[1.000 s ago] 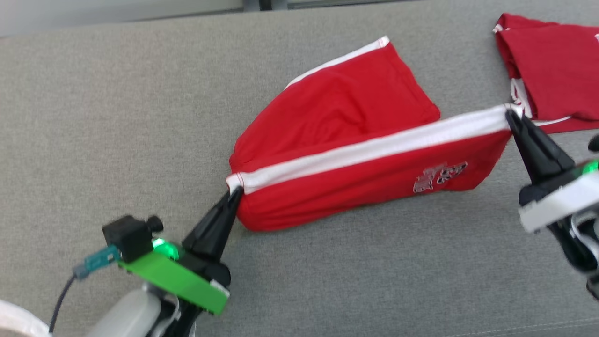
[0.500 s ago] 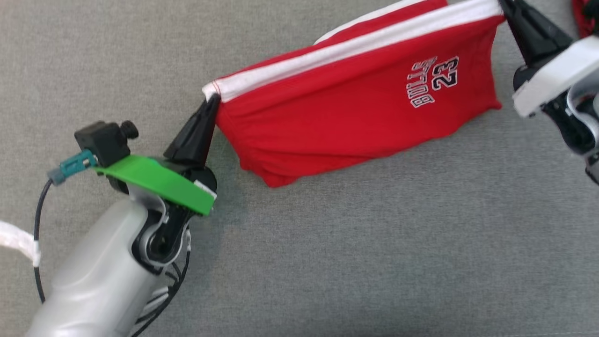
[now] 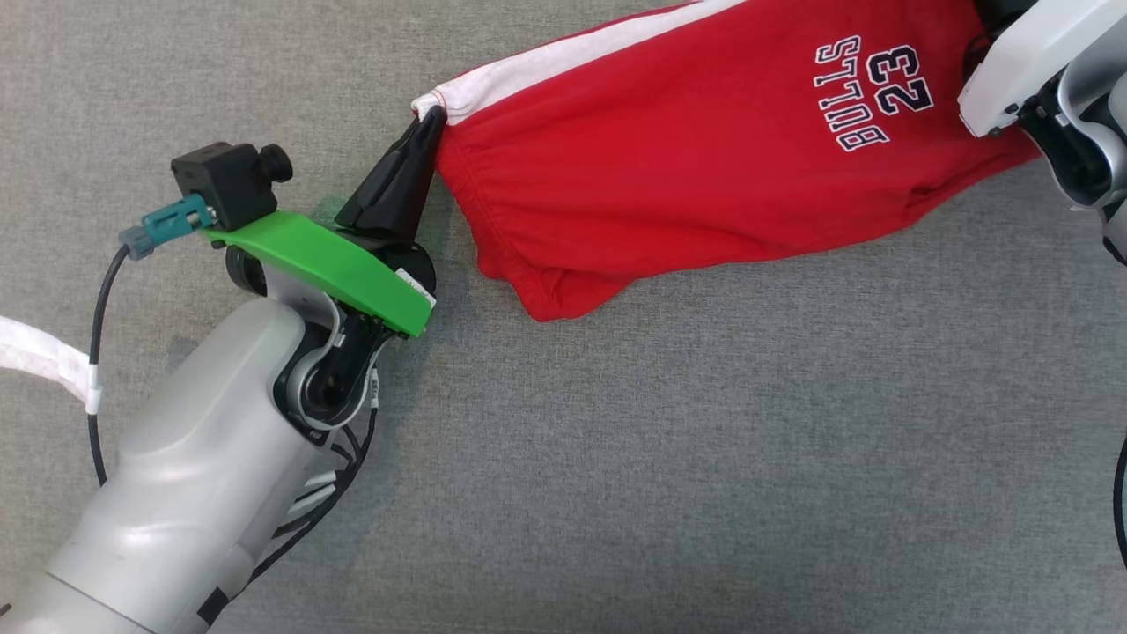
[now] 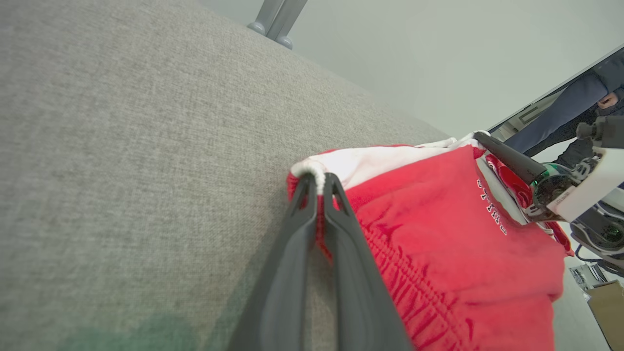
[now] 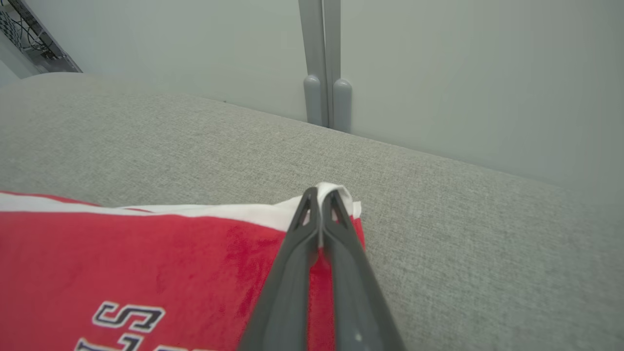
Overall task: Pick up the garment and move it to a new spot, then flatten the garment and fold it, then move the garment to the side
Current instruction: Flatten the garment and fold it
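Note:
A pair of red shorts (image 3: 696,167) with a white side stripe and "BULLS 23" lettering lies stretched on the grey surface. My left gripper (image 3: 431,119) is shut on its left white-edged corner, seen up close as my left gripper (image 4: 317,178) pinching the hem. My right gripper (image 5: 319,192) is shut on the other white corner of the shorts (image 5: 146,273); in the head view its fingers are cut off at the top right. The lower edge of the shorts rests on the surface.
The grey fabric surface (image 3: 616,458) spreads below and around the shorts. A grey post (image 5: 324,63) stands against the pale wall behind it. A person's dark sleeve (image 4: 565,109) shows at the far right of the left wrist view.
The head camera has tilted down; the second red garment at the right has left the picture. Both grippers have lowered the shorts onto the surface, so they now lie stretched between them.

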Tool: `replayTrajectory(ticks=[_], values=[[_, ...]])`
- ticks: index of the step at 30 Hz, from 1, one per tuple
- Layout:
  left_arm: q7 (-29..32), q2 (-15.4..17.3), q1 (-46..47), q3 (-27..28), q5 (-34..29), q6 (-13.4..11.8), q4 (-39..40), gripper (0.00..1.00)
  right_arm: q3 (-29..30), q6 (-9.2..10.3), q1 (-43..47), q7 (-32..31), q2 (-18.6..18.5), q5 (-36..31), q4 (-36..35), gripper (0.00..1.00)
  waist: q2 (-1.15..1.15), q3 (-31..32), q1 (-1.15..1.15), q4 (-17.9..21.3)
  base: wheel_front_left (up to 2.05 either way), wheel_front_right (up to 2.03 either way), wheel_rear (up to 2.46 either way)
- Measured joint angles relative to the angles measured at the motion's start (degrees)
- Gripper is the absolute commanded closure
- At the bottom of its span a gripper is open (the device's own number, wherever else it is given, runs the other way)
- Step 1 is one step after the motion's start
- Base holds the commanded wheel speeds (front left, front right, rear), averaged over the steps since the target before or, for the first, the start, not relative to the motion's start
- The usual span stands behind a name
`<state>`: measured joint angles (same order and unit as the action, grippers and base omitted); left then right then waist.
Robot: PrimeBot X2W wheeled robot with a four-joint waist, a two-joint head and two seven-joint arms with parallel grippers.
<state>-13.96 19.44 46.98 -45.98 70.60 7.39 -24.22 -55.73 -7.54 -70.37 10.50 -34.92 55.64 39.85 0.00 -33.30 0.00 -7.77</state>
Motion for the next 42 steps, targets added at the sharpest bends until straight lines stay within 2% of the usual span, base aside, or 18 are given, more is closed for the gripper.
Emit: replayTrajectory(ticks=[1, 2, 3, 4, 5, 10, 12, 15, 20, 23, 28, 32, 35, 39, 42], values=[[0.0, 0.0, 0.3, -0.5, 0.3, 0.0, -0.4, 0.93, -0.8, 0.0, -0.4, 0.2, 0.2, 0.6, 0.6, 0.53, 0.0, -0.2, 0.0, -0.2, 0.0, 0.0, 0.0], [-0.1, 0.0, 0.5, -0.7, 0.3, 0.0, -0.6, 0.73, -1.5, 0.0, -0.7, 0.4, 0.4, 1.0, 0.9, 0.0, 0.0, -0.3, 0.0, -0.3, 0.0, 0.0, 0.0], [-0.2, 0.0, 0.7, -1.0, 0.5, 0.0, -0.9, 0.53, -2.1, 0.0, -1.0, 0.8, 0.6, 1.5, 1.3, 0.0, 0.0, -0.3, 0.0, -0.3, 0.0, 0.0, 0.0], [-0.3, 0.0, 0.8, -1.3, 0.6, 0.0, -1.4, 0.15, -2.9, 0.0, -1.1, 1.4, 0.7, 1.9, 1.7, 0.0, 0.0, -0.2, 0.0, -0.3, 0.0, 0.0, 0.0], [-0.3, 0.1, 0.8, -1.5, 0.6, 0.0, -1.7, 0.0, -3.4, 0.0, -1.1, 1.7, 0.8, 2.2, 2.0, 0.0, 0.0, -0.1, 0.0, -0.3, 0.0, 0.0, 0.0], [-0.9, 1.1, -0.8, -1.1, -1.1, 0.1, -3.1, 0.0, -5.3, 0.0, -0.1, 4.1, 0.4, 3.1, 1.9, 0.0, 0.0, 2.0, 0.0, 0.3, 0.0, 0.0, 0.0], [-1.0, 1.5, -3.1, 2.0, -4.6, 0.0, -2.9, 0.0, -4.6, 0.0, 1.5, 4.3, 0.1, 2.6, 0.6, 0.0, 0.0, 3.1, 0.0, 0.6, 0.0, 0.0, 0.0], [-1.1, 1.4, -8.1, 9.7, -13.2, -2.6, 0.9, 0.0, 1.4, 0.0, 5.3, 4.5, 0.5, -0.9, -4.1, 0.0, 0.0, 5.2, 0.0, 1.2, 0.0, 0.0, 0.0], [-1.1, -3.2, -23.8, 22.0, -28.1, -7.6, 11.5, 0.0, 13.8, 0.01, 18.8, 4.5, 3.9, -10.2, -10.9, 0.0, 0.0, 9.5, 0.0, 2.7, 0.0, 0.0, 0.0], [-1.1, -6.9, -32.3, 26.7, -35.9, -8.1, 17.4, 0.0, 20.5, 0.0, 26.3, 4.5, 6.7, -14.8, -14.2, 0.0, 0.0, 12.2, 0.0, 3.6, 0.0, 0.0, 0.0], [-1.1, -12.6, -42.1, 32.1, -46.5, -7.9, 24.5, 0.0, 27.3, 0.0, 37.2, 4.5, 10.3, -19.6, -17.2, 0.0, 0.0, 16.8, -0.01, 5.0, 0.0, 0.0, 0.0], [-1.1, -15.2, -46.8, 34.6, -52.7, -7.9, 28.4, 0.0, 31.1, 0.01, 43.5, 4.5, 11.7, -20.7, -17.9, 0.0, 0.0, 20.1, -0.01, 5.4, 0.0, 0.0, 0.0], [-1.1, -16.1, -49.2, 34.5, -56.3, -7.8, 29.6, 0.0, 33.0, 0.01, 46.3, 4.5, 12.0, -20.5, -16.7, 0.0, 0.0, 21.9, -0.01, 5.0, 0.0, 0.0, 0.0], [-1.1, -16.4, -50.4, 32.7, -59.2, -8.0, 30.0, 0.0, 34.1, 0.0, 45.9, 4.5, 11.6, -18.0, -13.3, 0.0, 0.0, 22.8, -0.01, 3.4, 0.0, 0.0, 0.0], [-1.1, -16.5, -50.5, 30.5, -59.3, -9.5, 30.7, 0.0, 33.2, 0.03, 42.8, 4.0, 9.8, -15.1, -8.3, 0.0, 0.0, 23.0, -0.01, 1.4, 0.0, 0.0, 0.0]])
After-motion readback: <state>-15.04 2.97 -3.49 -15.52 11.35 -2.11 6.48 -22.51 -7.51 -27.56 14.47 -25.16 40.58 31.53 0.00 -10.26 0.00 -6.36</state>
